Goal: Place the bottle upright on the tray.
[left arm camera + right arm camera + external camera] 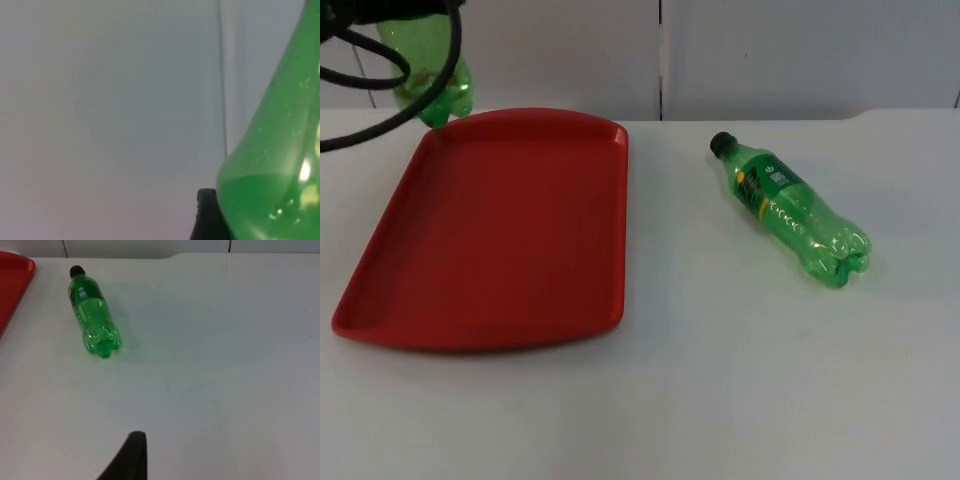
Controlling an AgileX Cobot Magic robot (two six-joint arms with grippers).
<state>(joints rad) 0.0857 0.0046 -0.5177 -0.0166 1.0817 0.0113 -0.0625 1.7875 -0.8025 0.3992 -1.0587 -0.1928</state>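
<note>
A: Red tray (500, 230) occupies the table's left; what else, top view?
B: One green bottle (790, 210) lies flat, right of tray; a second bottle (440, 85) hangs at its far-left corner.
A: Left wrist?
B: Left gripper (207, 215) grips that second bottle (275, 175).
A: Right wrist?
B: Right gripper (131, 455) waits near; it is open.

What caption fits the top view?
Red tray empty; one green bottle lies beside it, another bottle held aloft over its far corner.

lying bottle (788, 208), green and yellow label (766, 183), print too small to read
</note>
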